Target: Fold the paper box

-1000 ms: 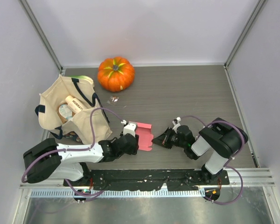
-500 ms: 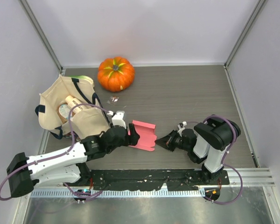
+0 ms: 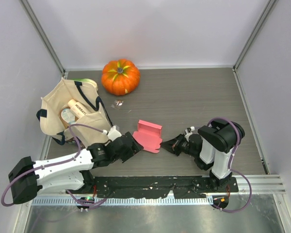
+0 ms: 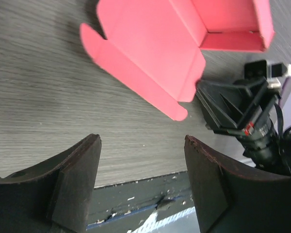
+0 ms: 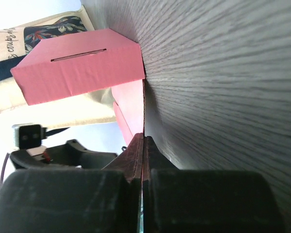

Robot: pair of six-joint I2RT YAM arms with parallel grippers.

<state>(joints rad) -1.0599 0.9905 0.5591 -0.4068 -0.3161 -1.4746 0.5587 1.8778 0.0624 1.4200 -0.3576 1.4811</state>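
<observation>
The pink-red paper box [image 3: 148,135] lies on the table between the two arms, partly folded, with its far panel standing up and flat flaps spread on the wood. My left gripper [image 3: 134,142] is open just to the box's near-left, apart from it. In the left wrist view its dark fingers [image 4: 73,182] frame bare table, and the paper box [image 4: 150,43] lies beyond them. My right gripper [image 3: 162,144] is shut on the box's right flap. Its wrist view shows the thin red edge pinched at the right gripper [image 5: 143,141], with the raised slotted panel [image 5: 82,65] ahead.
An orange pumpkin [image 3: 120,76] sits at the back. A beige tote bag [image 3: 72,116] holding bottles lies at the left, close behind the left arm. A small wrapper [image 3: 118,103] lies between them. Walls enclose the table, and a black rail [image 3: 150,184] runs along the near edge.
My left gripper let go of the box, opened and rose. The box now sits with its far panel raised. The right gripper stayed shut on the flap.
</observation>
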